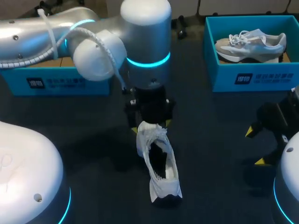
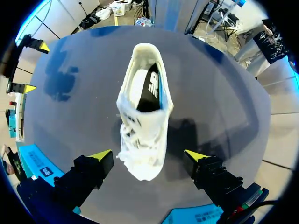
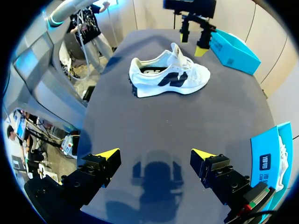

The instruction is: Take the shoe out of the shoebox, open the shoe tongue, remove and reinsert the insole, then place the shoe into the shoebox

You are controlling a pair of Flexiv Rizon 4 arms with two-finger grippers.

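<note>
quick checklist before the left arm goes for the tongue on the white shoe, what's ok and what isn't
1. White shoe out of the box, upright on the table: ok.
2. Left gripper fingers open, on either side of the toe end: ok.
3. Tongue in view, sticking up above the laces: ok.
4. Right gripper open, over bare table, apart from the shoe: ok.
5. Insole lying flat inside: cannot tell.

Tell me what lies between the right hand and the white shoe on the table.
Nothing: the right wrist view shows only bare tabletop between the right hand and the white shoe.
</note>
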